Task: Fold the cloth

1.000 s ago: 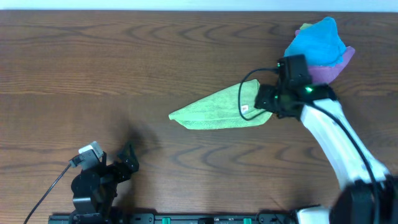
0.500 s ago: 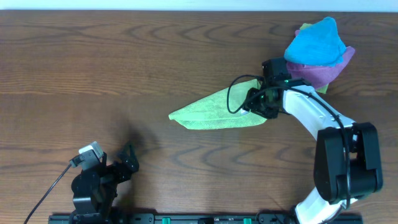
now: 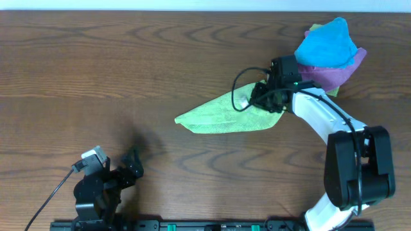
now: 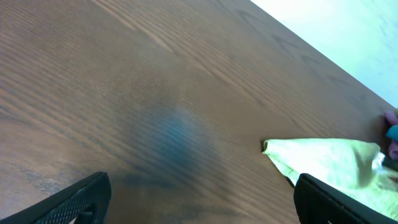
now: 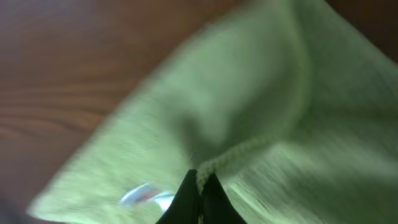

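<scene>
The lime-green cloth lies folded into a long triangle in the middle of the table, pointing left. My right gripper sits at its right end, shut on the cloth's stitched hem, with the fabric lifted in a hump around the fingertips. The small white tag shows just left of the black fingers. My left gripper hovers above the table at the front left, open and holding nothing. In the left wrist view the cloth's left tip shows beyond the right finger.
A pile of cloths stands at the back right, bright blue over purple, just behind my right arm. Dark wood table runs wide to the left and back.
My right gripper moved left and down onto the cloth's right end and closed on its hem, lifting the fabric slightly. The left arm stayed still.
</scene>
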Robot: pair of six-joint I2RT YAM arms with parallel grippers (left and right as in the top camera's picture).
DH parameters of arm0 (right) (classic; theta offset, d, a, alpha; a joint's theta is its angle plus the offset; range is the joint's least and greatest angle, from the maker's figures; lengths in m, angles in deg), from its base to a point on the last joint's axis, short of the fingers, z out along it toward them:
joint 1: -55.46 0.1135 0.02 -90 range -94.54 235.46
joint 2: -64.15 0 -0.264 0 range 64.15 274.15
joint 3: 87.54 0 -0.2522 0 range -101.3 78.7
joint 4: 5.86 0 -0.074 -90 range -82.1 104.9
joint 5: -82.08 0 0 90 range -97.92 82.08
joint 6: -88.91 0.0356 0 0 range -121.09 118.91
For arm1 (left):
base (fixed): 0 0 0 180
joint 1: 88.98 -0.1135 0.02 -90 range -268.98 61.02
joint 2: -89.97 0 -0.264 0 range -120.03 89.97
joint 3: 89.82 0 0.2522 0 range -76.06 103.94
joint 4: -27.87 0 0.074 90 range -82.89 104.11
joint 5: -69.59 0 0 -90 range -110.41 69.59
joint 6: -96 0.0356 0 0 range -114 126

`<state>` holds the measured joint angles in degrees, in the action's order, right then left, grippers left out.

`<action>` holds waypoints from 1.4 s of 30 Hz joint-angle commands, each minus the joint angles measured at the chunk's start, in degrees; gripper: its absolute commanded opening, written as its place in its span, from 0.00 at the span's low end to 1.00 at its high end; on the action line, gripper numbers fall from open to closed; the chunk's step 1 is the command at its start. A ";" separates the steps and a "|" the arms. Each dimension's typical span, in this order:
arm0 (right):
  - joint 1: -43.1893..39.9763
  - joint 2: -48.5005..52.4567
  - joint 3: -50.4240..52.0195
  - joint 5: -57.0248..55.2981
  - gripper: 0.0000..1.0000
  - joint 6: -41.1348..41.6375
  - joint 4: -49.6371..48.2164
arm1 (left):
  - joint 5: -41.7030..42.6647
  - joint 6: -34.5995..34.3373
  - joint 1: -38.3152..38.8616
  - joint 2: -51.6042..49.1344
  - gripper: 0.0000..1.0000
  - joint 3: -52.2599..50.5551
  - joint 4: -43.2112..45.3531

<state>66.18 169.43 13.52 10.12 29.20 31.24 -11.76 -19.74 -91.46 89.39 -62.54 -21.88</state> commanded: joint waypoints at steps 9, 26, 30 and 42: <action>0.61 3.93 -9.51 -9.55 0.19 1.18 -25.46 | 0.39 -0.48 -0.09 0.37 0.95 -0.39 -0.20; 0.39 1.38 -9.92 -9.01 0.82 -7.10 -8.00 | 0.37 -0.48 -0.09 0.37 0.95 -0.39 -2.36; -0.61 -1.40 -9.92 -15.69 0.85 -10.69 4.48 | 0.92 -0.44 -0.09 0.35 0.95 -0.37 -0.63; -5.57 -3.39 -9.90 -18.69 0.94 -9.07 29.68 | 4.70 -0.44 -0.09 -11.17 0.96 6.95 1.31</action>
<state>61.83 166.78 3.79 -6.53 20.13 59.93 -8.51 -19.78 -91.46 82.05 -59.48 -20.81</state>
